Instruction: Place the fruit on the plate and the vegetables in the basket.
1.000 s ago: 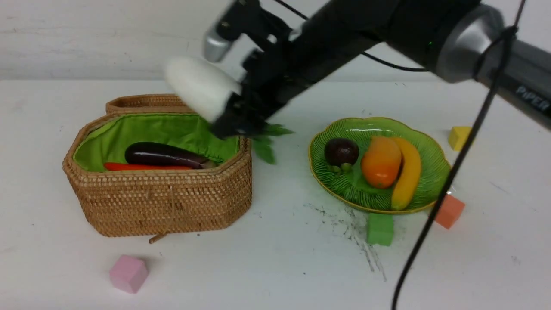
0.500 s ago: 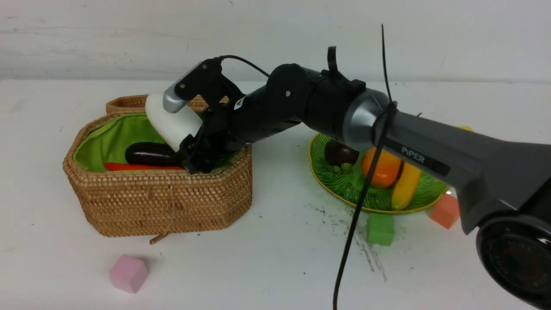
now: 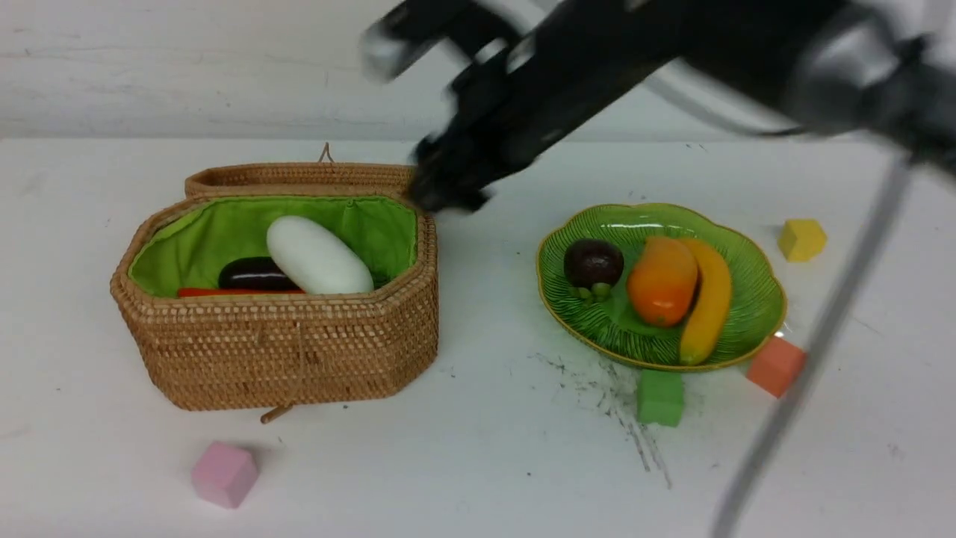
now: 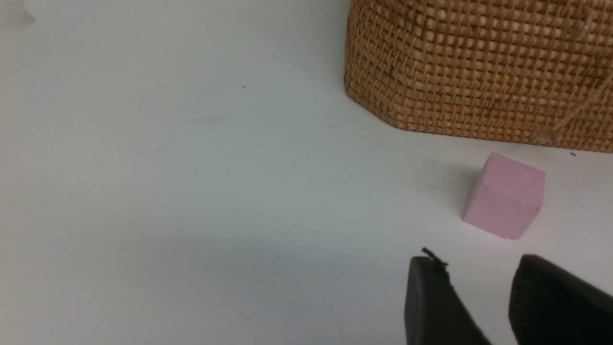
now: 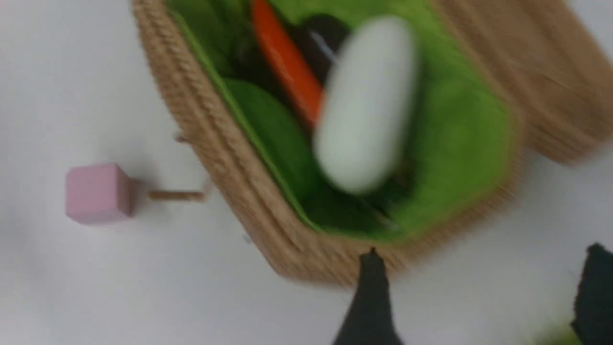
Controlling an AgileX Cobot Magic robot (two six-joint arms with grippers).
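The white radish [image 3: 317, 256] lies in the open basket [image 3: 284, 351], on top of the dark eggplant [image 3: 250, 275] and the red pepper [image 3: 224, 292]. My right gripper [image 3: 448, 190] hangs blurred above the basket's far right corner, open and empty; in the right wrist view its fingers [image 5: 371, 287] stand wide apart over the basket's edge [image 5: 230, 158], with the radish [image 5: 366, 103] below. The green plate [image 3: 754, 299] holds the mangosteen [image 3: 593, 263], mango [image 3: 661, 280] and banana [image 3: 708, 300]. My left gripper [image 4: 474, 261] is open over bare table near the basket's wall [image 4: 479, 72].
The basket's lid [image 3: 299, 178] lies folded back behind it. A pink cube [image 3: 222, 473] sits in front of the basket. Green [image 3: 660, 397], orange [image 3: 777, 365] and yellow [image 3: 801, 239] cubes stand around the plate. My right arm crosses above the table.
The right gripper lowered the radish into the basket, let it go and has risen up and to the right. The radish now rests on the eggplant.
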